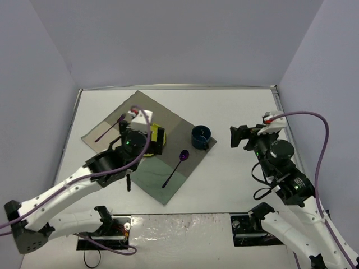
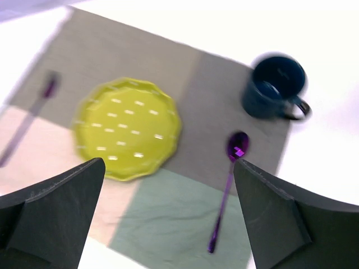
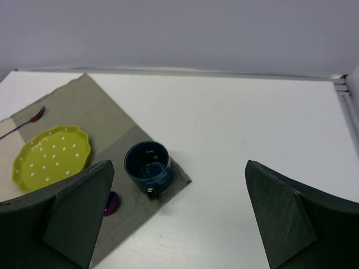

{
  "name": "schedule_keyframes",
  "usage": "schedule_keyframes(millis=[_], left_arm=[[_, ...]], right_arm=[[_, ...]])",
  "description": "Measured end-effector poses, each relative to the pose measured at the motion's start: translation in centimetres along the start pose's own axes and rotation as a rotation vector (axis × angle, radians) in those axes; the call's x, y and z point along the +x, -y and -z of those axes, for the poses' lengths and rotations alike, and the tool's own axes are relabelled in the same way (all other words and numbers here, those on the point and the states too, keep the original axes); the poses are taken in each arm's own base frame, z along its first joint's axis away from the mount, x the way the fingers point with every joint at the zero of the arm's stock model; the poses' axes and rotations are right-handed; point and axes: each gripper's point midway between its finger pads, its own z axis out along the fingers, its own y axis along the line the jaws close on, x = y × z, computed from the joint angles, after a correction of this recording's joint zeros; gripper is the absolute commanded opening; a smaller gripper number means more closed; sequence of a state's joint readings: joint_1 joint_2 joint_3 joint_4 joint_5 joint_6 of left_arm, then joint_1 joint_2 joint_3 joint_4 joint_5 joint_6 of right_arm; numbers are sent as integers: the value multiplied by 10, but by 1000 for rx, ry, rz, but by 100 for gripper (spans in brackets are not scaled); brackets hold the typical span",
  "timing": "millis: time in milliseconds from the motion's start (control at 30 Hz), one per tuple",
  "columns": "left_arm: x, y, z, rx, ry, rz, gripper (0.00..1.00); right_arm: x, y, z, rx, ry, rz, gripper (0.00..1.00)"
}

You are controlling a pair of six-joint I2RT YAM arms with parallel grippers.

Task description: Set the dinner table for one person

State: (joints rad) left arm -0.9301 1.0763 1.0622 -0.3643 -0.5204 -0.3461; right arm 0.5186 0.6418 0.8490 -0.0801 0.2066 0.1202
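The white dinner table [image 1: 235, 106] carries a grey-green-beige patchwork cloth [image 1: 168, 179]. On the cloth lie a yellow dotted plate [image 2: 128, 128], a purple fork [image 2: 31, 117] to its left, a purple spoon [image 2: 230, 185] to its right and a dark blue mug [image 2: 275, 87] at the cloth's right corner. My left gripper [image 1: 137, 143] hovers open above the plate and hides most of it from the top view; it holds nothing [image 2: 168, 165]. My right gripper [image 1: 238, 136] is open and empty, right of the mug [image 3: 147, 165], over bare table [image 3: 178, 165].
Grey walls close the table at the back and both sides, and a metal rim [image 1: 277, 101] runs along its edge. White table surface lies between the mug [image 1: 201, 136] and the right gripper, and behind the cloth.
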Motion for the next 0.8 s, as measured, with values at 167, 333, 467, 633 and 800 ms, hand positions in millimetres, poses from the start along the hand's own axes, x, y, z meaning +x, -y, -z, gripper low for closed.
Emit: schedule_keyframes(millis=[167,333,467,633,800], left_arm=[[-38,-71,56,-185,128,61,97],[-38,-133,108,-354,190,110,97],[-30,-179,151,-459,251,170,97],[-22,-220,193,-538,331,249,97],[-15,-228,199,-561,326,238,97]], right_arm=[[-39,24,26,98,119,-3,100],[-59,49,53,201,204,-3,100],[-64,68,70,282,237,24,100],[-61,81,82,334,256,35,100],[-52,85,84,349,250,49,100]])
